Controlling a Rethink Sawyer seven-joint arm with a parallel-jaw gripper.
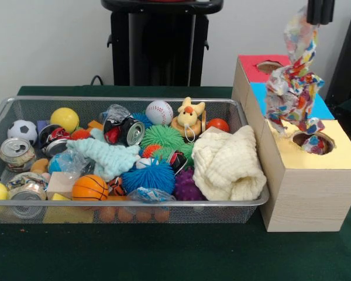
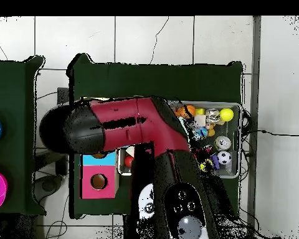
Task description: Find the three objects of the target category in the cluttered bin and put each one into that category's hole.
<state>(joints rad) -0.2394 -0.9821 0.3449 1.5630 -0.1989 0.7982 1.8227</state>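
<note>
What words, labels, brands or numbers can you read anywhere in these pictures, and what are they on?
None can be read.
Crushed cans: red and black printing, too crumpled and blurred to read.
Silver cans: no readable label.
Sorting box: plain coloured tops, no lettering.

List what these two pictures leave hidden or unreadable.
- Gripper, front view: cut off by the top edge; open or shut unreadable.
- Yellow hole, front view: the colourful wrapper hangs into it, covering the inside.
- Bin, overhead view: its left part is hidden under the arm.
- Yellow box, overhead view: hidden under the arm.
</note>
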